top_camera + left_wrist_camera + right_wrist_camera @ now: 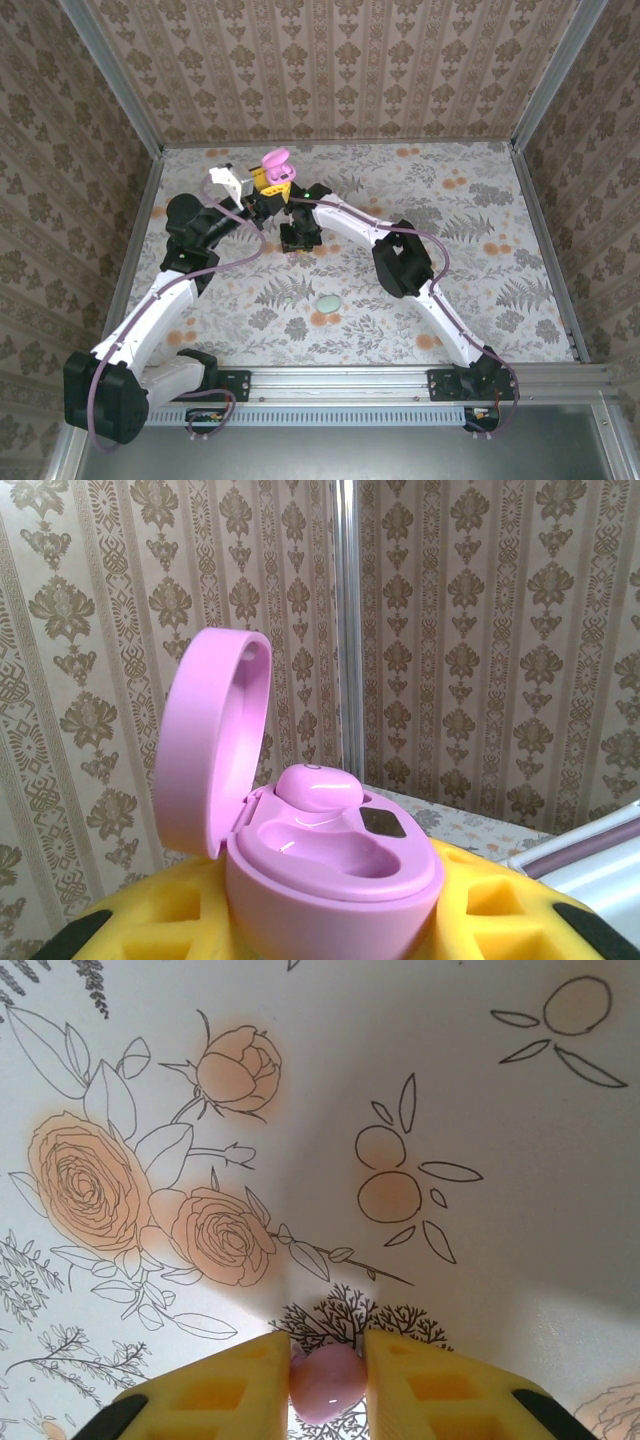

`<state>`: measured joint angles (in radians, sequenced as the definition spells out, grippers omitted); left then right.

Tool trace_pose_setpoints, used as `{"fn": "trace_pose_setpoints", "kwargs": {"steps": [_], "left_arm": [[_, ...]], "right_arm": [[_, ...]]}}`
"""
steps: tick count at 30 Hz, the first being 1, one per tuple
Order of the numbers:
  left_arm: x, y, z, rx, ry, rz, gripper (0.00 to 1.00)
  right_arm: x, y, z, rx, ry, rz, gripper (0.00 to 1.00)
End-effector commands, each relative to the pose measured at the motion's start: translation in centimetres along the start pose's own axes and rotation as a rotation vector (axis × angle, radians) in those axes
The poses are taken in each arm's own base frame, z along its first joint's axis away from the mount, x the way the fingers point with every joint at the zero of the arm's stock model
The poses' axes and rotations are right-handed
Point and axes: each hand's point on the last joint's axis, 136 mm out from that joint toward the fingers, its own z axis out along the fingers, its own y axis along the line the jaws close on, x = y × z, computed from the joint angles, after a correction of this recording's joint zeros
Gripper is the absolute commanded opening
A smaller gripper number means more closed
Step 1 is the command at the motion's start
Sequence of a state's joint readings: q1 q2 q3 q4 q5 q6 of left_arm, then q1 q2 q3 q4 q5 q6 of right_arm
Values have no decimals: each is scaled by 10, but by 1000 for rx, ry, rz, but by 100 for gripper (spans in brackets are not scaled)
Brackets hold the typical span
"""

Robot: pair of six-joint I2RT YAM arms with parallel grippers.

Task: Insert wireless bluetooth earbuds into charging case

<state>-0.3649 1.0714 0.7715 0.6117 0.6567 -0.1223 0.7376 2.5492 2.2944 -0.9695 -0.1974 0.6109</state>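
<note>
Pinching one pink earbud point(325, 1382), the right gripper point(327, 1360) hangs over the flowered table point(480, 1110); a second pink earbud point(318, 786) sits in the open pink case point(330, 875).

The pinched earbud's sides are hidden by the two yellow fingers point(215, 1390) closed on it, and only a rounded face shows, so which way it points is hard to tell. The seated earbud lies in the far socket, rounded back up, with its long axis running left to right in the left wrist view; the near socket is empty. The case's bottom is cut off by the picture's edge, and its lid point(205, 740) stands up at the left. The left gripper point(268, 182) clamps the case, raised near the back wall. Counted: two earbuds and two cases, the pink one and a mint oval case point(328, 303) lying on the table well apart from it, toward the arms' bases.
</note>
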Motion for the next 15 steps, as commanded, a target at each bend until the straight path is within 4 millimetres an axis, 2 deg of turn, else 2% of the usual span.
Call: {"fn": "trace_pose_setpoints", "kwargs": {"steps": [1, 3, 7, 15], "left_arm": [[-5, 0, 1, -3, -11, 13, 32], [-3, 0, 3, 2, -8, 11, 32], [0, -3, 8, 14, 1, 10, 32], [9, -5, 22, 42, 13, -7, 32]], "right_arm": [[14, -35, -6, 130, 37, -1, 25], [16, -43, -13, 130, 30, 11, 25], [22, -72, -27, 134, 15, 60, 25], [49, -144, -54, 147, 4, 185, 25]]}}
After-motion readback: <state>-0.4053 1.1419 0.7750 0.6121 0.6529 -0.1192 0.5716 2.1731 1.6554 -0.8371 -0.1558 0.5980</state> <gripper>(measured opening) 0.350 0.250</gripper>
